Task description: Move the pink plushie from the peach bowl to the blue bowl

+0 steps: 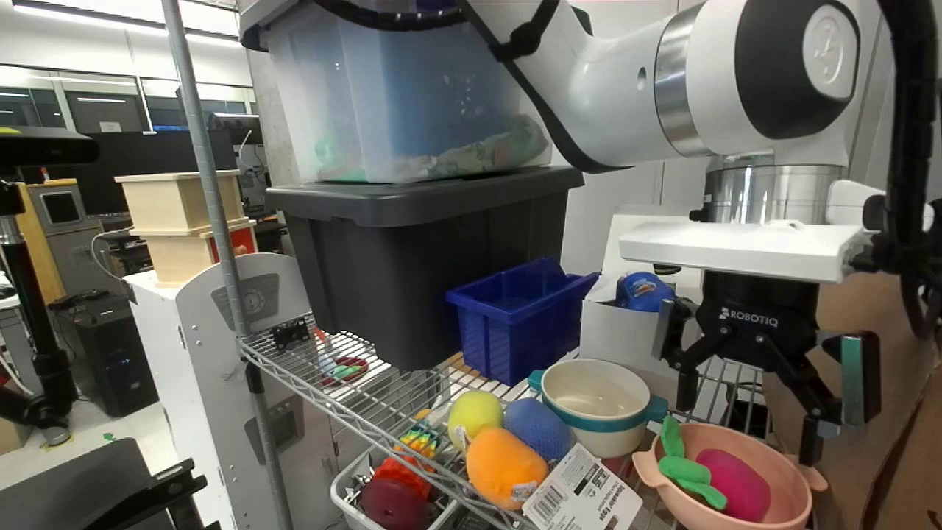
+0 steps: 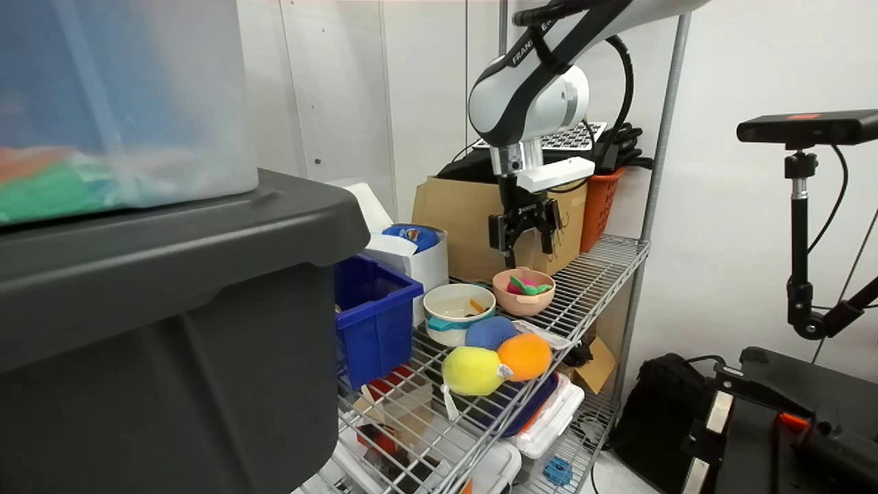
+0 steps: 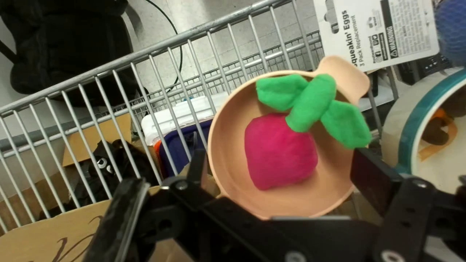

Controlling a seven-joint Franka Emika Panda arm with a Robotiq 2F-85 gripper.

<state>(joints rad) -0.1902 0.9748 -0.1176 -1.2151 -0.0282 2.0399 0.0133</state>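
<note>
The pink plushie [image 1: 736, 486], magenta with green leaves, lies inside the peach bowl [image 1: 791, 495] on a wire shelf. In the wrist view the whole plushie [image 3: 280, 153] shows, its leaves reaching over the bowl's rim. Next to it stands the blue bowl [image 1: 589, 421], cream inside with a teal-blue band and handles; a small orange item [image 3: 438, 131] lies in it. My gripper [image 2: 528, 252] hangs pointing down just above the peach bowl. Its jaws are spread wide, one on either side of the plushie, and touch nothing that I can see.
Yellow [image 2: 473, 371], orange [image 2: 525, 357] and blue [image 2: 490, 333] toy eggs sit beside the bowls with a printed card [image 1: 585, 492]. Behind are a dark blue bin [image 1: 515, 316], a white box [image 1: 622, 331] and a cardboard box [image 2: 466, 213]. A large black tote [image 1: 434, 258] stands farther along.
</note>
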